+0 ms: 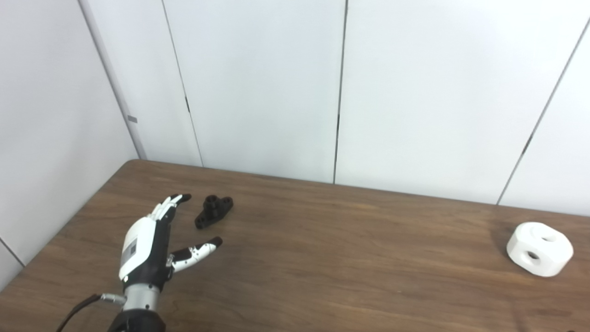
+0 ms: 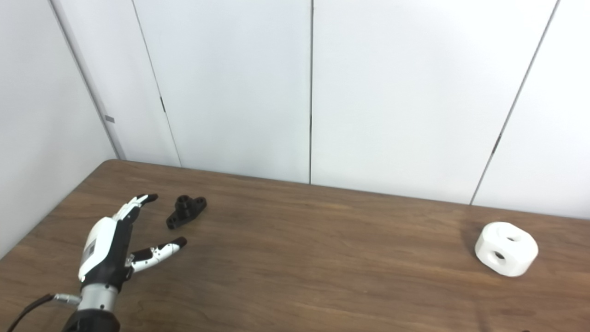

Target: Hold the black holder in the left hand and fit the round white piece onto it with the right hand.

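The small black holder lies on the brown table at the left, with a short round post on top. My left hand hovers just to its left and nearer to me, open, fingers stretched toward the holder, thumb spread below it, not touching it. The round white piece, with holes in its top and side, sits far off at the table's right. It also shows in the right eye view. My right hand is out of view.
White wall panels stand right behind the table's far edge. The table's left edge runs diagonally close to my left arm. A black cable leads from the left wrist.
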